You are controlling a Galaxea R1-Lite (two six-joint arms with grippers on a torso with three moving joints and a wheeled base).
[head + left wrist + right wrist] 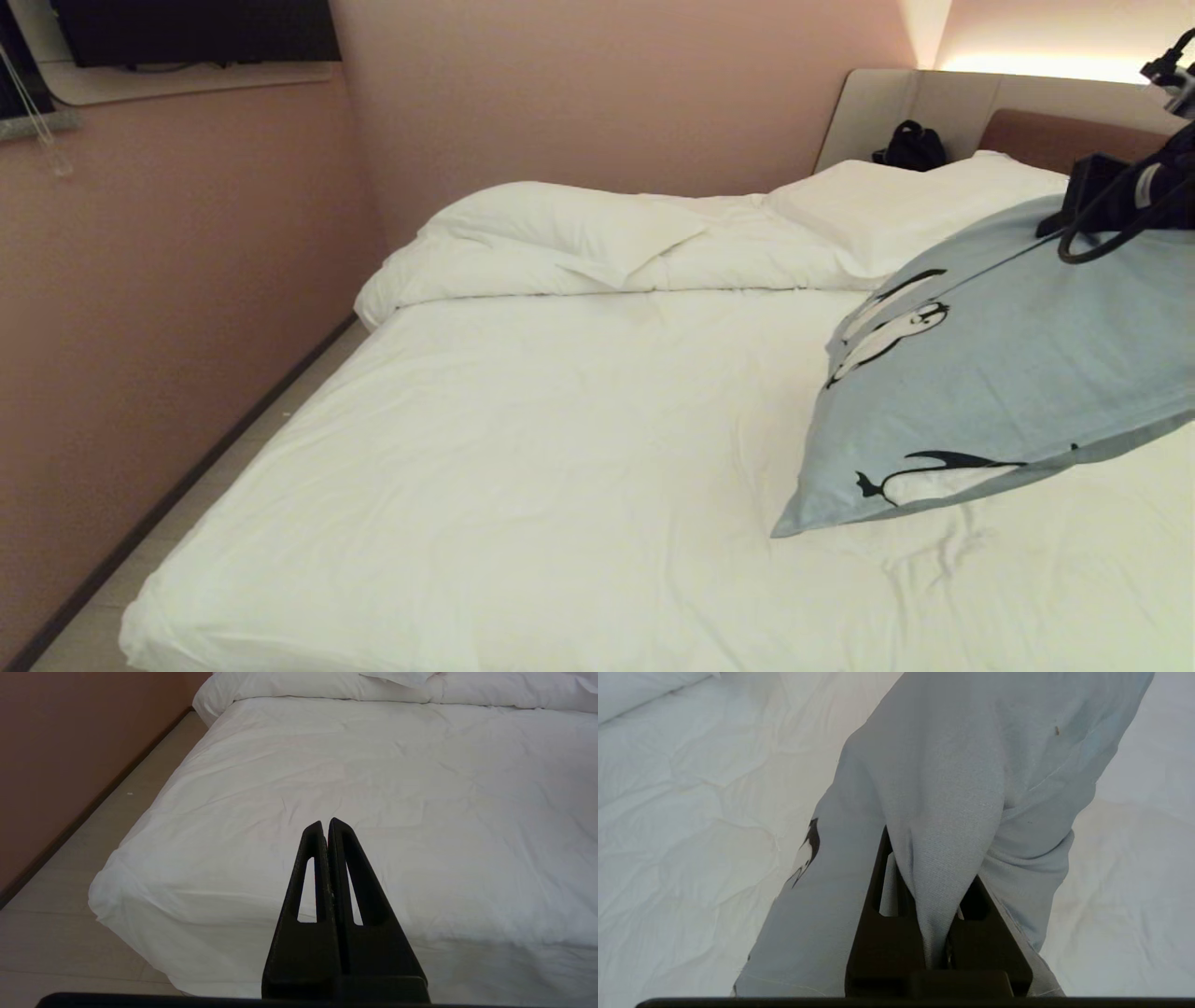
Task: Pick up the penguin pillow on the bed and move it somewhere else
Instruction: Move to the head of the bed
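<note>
The right gripper (931, 877) pinches a fold of the soft blue penguin pillow (999, 373), tilted up at the bed's (523, 448) right side — one corner touching the wrinkled white sheet, broad bare sheet leftward. The left gripper (326, 828), fingers pressed together, hangs near the foot edge.

No writing, label, brand, number or sign can be read anywhere — not on the penguin pillow (1008, 373), which shows only black-and-white penguin figures at the right of the head view, nor on the bed (560, 448). A pale tag on the black cable at the upper right is too small to make out.
</note>
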